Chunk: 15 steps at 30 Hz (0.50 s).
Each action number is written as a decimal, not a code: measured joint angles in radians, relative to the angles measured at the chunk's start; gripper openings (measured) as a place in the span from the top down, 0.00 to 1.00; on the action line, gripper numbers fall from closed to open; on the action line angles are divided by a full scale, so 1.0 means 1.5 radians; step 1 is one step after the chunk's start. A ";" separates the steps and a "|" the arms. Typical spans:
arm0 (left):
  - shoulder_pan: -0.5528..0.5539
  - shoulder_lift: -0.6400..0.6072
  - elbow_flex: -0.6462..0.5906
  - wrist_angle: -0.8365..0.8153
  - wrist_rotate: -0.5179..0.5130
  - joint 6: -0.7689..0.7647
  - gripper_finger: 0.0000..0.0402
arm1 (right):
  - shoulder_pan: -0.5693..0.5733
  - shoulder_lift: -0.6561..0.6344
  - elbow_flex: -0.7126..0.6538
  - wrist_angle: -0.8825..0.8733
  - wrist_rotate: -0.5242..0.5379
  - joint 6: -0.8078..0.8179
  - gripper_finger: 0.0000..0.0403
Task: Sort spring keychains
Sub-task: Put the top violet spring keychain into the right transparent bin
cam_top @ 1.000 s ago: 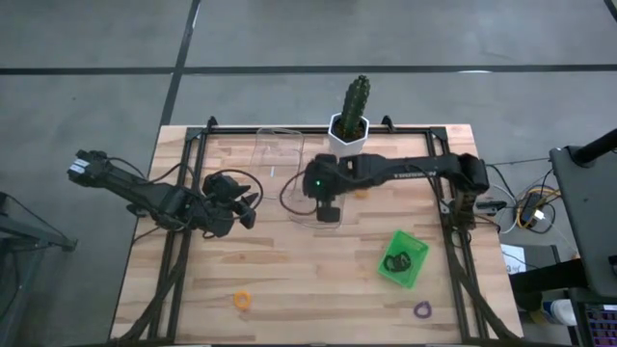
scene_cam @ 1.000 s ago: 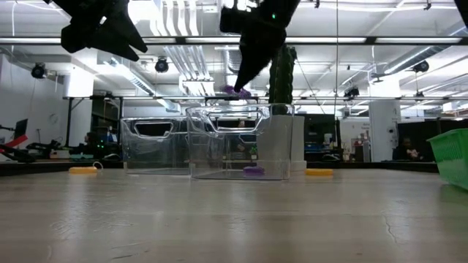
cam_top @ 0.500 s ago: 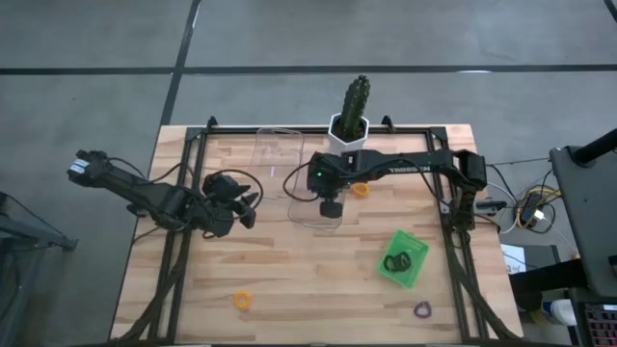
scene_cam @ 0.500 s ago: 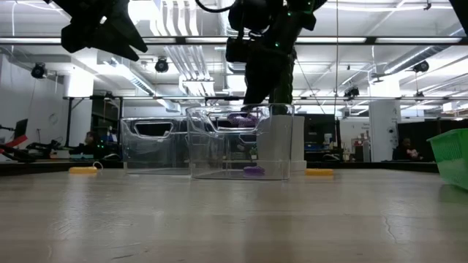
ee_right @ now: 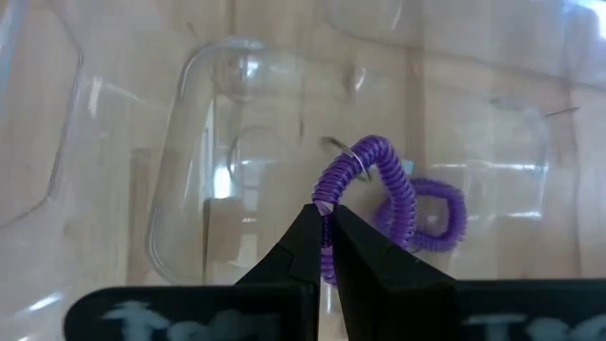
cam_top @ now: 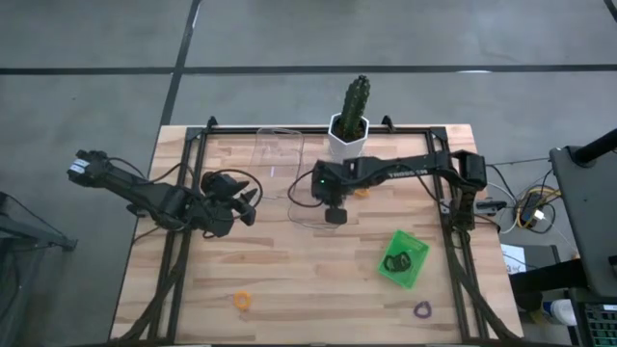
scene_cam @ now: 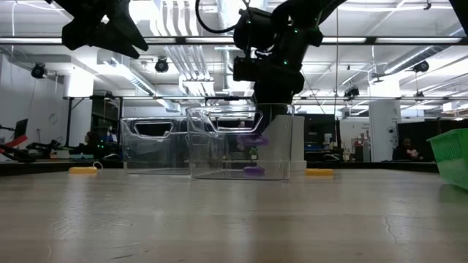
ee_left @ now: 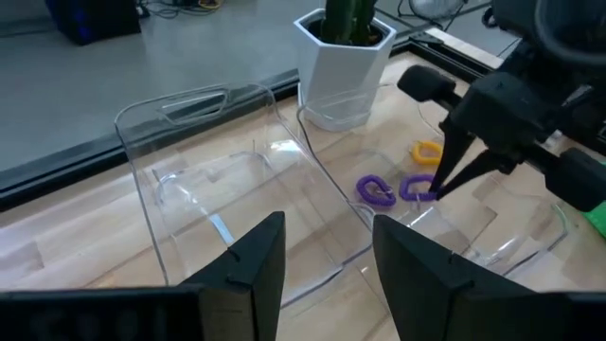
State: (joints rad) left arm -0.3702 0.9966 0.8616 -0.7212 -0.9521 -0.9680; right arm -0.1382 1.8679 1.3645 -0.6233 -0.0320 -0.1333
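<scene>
**Purple keychain held over the clear tray**

The right gripper (ee_right: 327, 220) is clenched on a purple keychain (ee_right: 365, 189), pinching the coil at one edge so that the loop hangs off the fingertips. It reaches down inside the nearer clear tray (scene_cam: 219, 146), and just beyond its tips a second purple keychain (ee_right: 431, 218) already lies on the tray floor. The left gripper (ee_left: 322, 256) waits well off to the side of that tray, fingers parted and holding nothing.

The other keychains lie outside the clear tray: an orange one (cam_top: 242, 301) and a purple one (cam_top: 421, 309) near the front edge of the table, black ones in the green tray (cam_top: 403, 258), and an orange one (ee_left: 427, 152) on the wood just past the clear tray.

The risk, as I judge it, is in the release. The coil is springy and gripped by a thin edge, so it may cling to a finger, or bounce on the hard plastic and hop over the low wall. Lifting out carelessly could also nudge the light tray.
</scene>
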 joint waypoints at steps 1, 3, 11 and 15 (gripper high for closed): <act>0.000 0.000 0.000 0.000 0.000 0.000 0.62 | 0.001 0.000 -0.004 0.004 0.000 0.000 0.97; 0.000 0.000 0.000 0.000 -0.001 0.000 0.62 | 0.000 0.000 -0.008 0.012 -0.002 0.001 0.97; 0.000 0.000 0.000 0.002 -0.003 0.000 0.62 | 0.000 0.000 -0.016 0.022 -0.002 0.001 0.95; 0.000 0.000 0.000 0.003 -0.003 0.000 0.62 | 0.000 0.000 -0.016 0.022 -0.001 0.001 0.87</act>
State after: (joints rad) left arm -0.3702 0.9966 0.8616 -0.7166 -0.9562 -0.9680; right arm -0.1379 1.8679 1.3403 -0.5904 -0.0342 -0.1310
